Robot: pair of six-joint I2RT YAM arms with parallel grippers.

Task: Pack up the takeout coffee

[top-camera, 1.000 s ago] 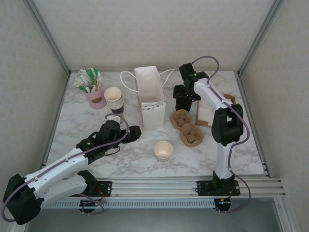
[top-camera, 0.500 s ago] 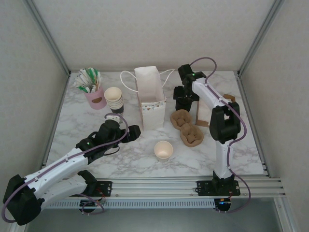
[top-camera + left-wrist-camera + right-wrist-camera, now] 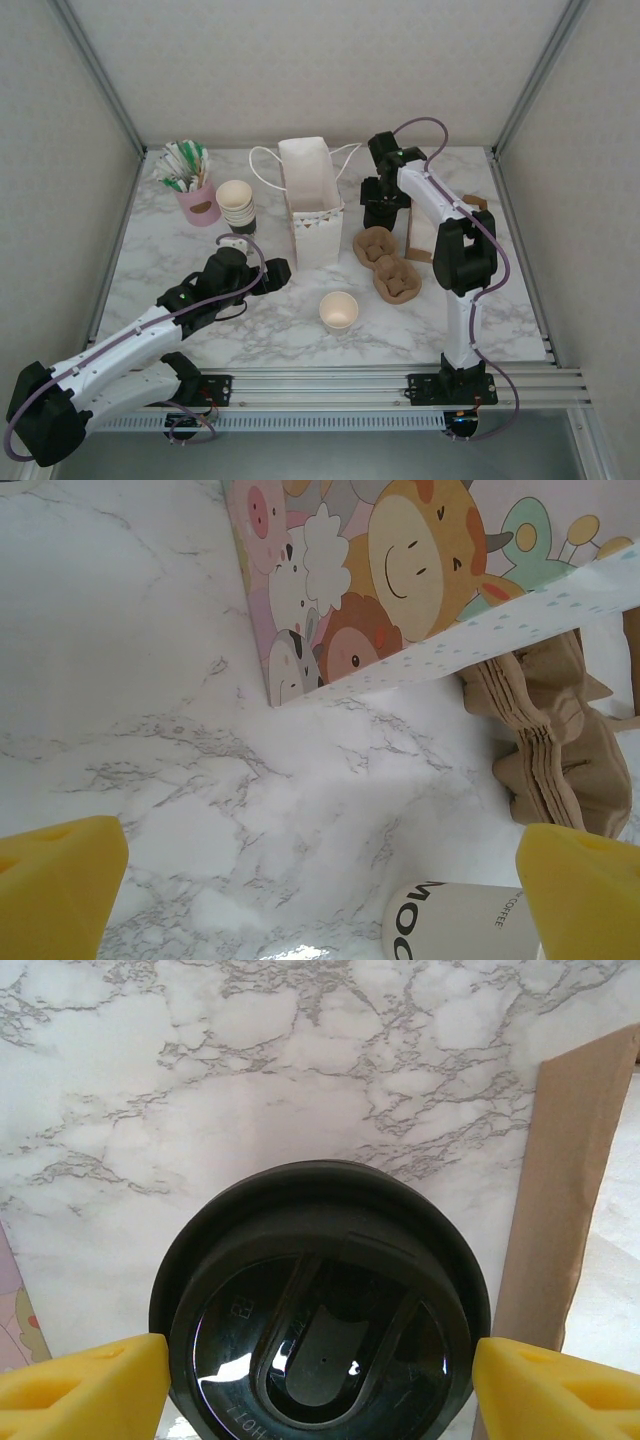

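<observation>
The takeout coffee (image 3: 322, 1260) is a black cup seen from above as a glossy black lid with a sip slot. It stands on the marble to the right of the paper bag (image 3: 312, 205). My right gripper (image 3: 320, 1385) hangs straight above it, one yellow fingertip against each side of the lid, still open. In the top view the right gripper (image 3: 379, 211) covers the cup. My left gripper (image 3: 270, 272) hovers low over the table in front of the bag's left corner, open with nothing between its fingers (image 3: 60, 880).
A stack of brown cup carriers (image 3: 386, 262) lies right of the bag. A white paper cup (image 3: 338, 311) stands in front. A brown card (image 3: 570, 1210) stands right of the coffee. A cup stack (image 3: 237, 205) and a pink holder (image 3: 197, 198) stand at the back left.
The right arm has shifted slightly down and settled over the black cup. The left arm has barely moved.
</observation>
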